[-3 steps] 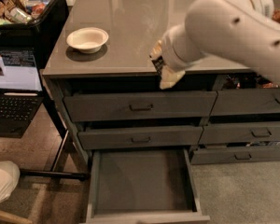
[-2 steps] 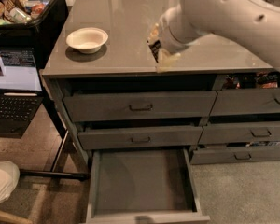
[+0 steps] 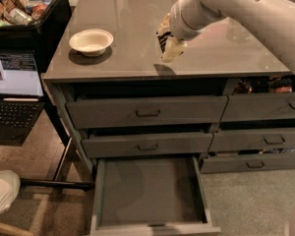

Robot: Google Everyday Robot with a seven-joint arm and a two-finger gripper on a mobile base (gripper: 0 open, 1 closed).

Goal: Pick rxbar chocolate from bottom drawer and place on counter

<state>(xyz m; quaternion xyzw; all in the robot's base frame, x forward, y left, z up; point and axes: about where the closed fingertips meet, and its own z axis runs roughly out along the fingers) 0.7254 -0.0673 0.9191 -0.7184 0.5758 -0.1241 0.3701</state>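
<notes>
My gripper (image 3: 168, 44) hangs just above the counter (image 3: 128, 23), near its front edge and right of the middle. It is shut on the rxbar chocolate (image 3: 162, 38), a small dark bar with pale lettering that shows between the cream fingers (image 3: 172, 50). Its shadow lies on the counter right below. The bottom drawer (image 3: 147, 191) is pulled open under the left stack, and its dark grey floor is bare. The white arm comes in from the upper right.
A white bowl (image 3: 91, 41) sits on the counter's left part. A black bin of snacks (image 3: 24, 9) stands at the far left, above an open laptop (image 3: 12, 90). Two handled drawers (image 3: 147, 113) are above the open one. The right-hand drawers (image 3: 263, 85) hold snacks.
The gripper with the bar has moved from in front of the counter's edge back, and now sits over the counter top.
</notes>
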